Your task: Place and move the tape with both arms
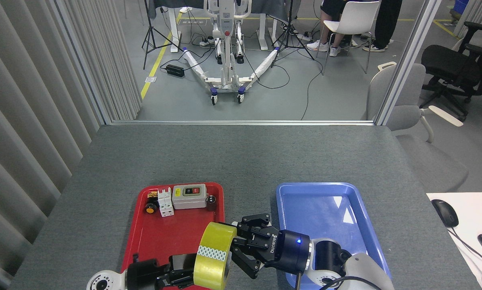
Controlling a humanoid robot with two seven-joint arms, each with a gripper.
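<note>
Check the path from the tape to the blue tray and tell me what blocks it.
Nothing separate blocks it. Only the right gripper lies between the tape and the blue tray, whose visible floor is bare.
</note>
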